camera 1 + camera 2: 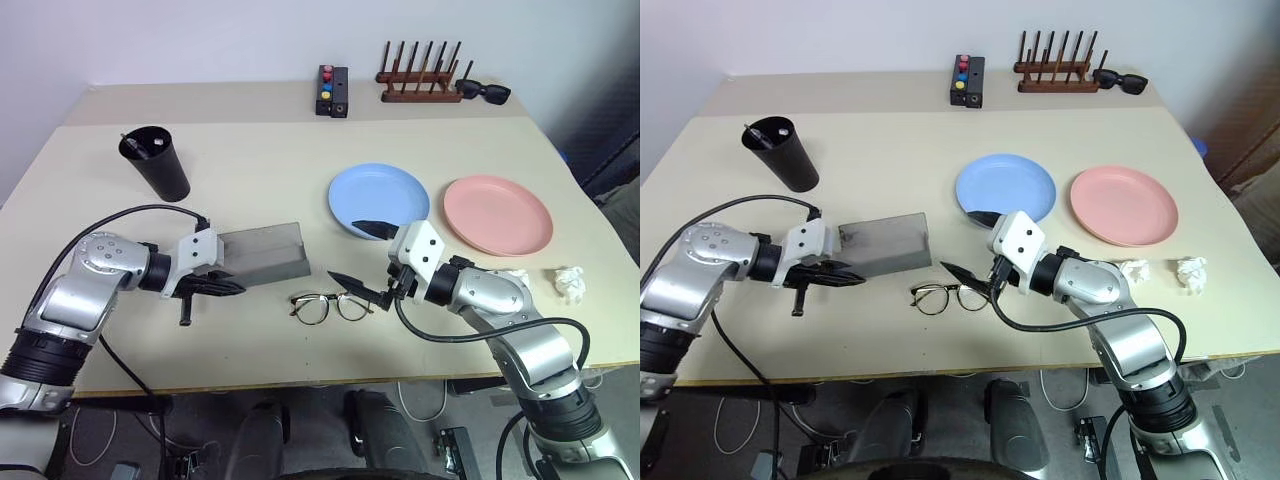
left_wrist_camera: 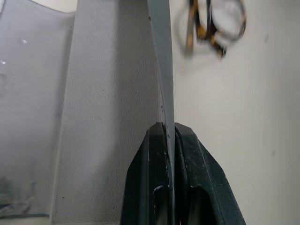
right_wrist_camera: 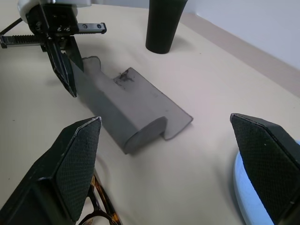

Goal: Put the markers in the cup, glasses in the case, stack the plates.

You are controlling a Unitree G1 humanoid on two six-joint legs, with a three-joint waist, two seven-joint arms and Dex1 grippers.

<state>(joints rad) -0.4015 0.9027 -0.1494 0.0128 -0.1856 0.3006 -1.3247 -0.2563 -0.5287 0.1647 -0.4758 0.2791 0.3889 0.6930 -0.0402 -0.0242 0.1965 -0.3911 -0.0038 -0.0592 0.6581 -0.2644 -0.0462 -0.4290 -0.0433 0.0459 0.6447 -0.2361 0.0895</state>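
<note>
The case [image 1: 262,255] is pinched at one end by the left claw [image 1: 228,287], and the glasses [image 1: 329,306] are left lying just beside it.

The grey case is seen open on the table [image 1: 260,160], near the front edge and left of the middle. Its thin wall is squeezed between the two black fingers [image 2: 140,187] of the left claw, which are shut tight on it. The glasses are found on the table between the case and the right claw [image 1: 366,258], close to the front edge. The right claw is held wide open with nothing in it, just above the glasses and at the near rim of the blue plate [image 1: 378,196]. The pink plate [image 1: 497,213] is set beside the blue one, toward the right edge. The black cup [image 1: 156,162] is stood near the back left corner, with dark pens [image 1: 142,142] inside.
</note>
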